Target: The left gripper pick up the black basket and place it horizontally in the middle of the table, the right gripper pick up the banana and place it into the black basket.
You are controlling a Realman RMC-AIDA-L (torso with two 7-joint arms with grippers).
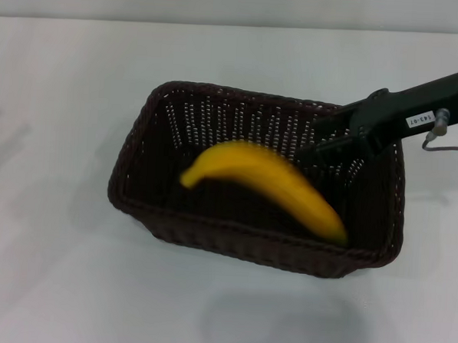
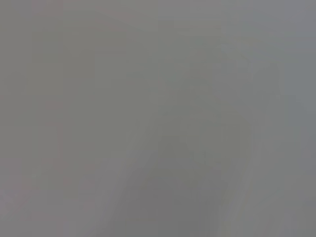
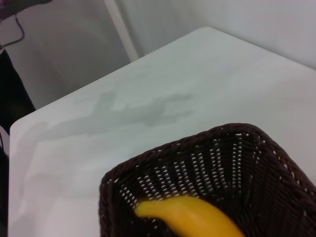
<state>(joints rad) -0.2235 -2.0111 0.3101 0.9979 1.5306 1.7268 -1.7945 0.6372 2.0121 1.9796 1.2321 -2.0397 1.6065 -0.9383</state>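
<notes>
The banana (image 1: 270,187) is inside the black basket (image 1: 210,236), blurred in the head view, lying slantwise with its stem end toward the basket's left wall and its other end near the front right corner. Whether it rests on the basket floor cannot be told. The basket stands upright on the white bench (image 1: 54,285), its long side running across the view, roughly mid-bench.

The right tool (image 1: 322,149) reaches in from the right, over the basket's right rear rim, its dark tip just beside the banana's upper side; its fingers are open, but I cannot tell if they are touching the fruit.

The right wrist view shows what the head view does not: the banana's (image 3: 190,217) tapered end against the slotted wicker wall (image 3: 207,168), and the bench edge (image 3: 74,96) beyond. It shows no fingers.

The left wrist view gives only a flat grey field; the left tool appears only at the top left of the right wrist view.
</notes>
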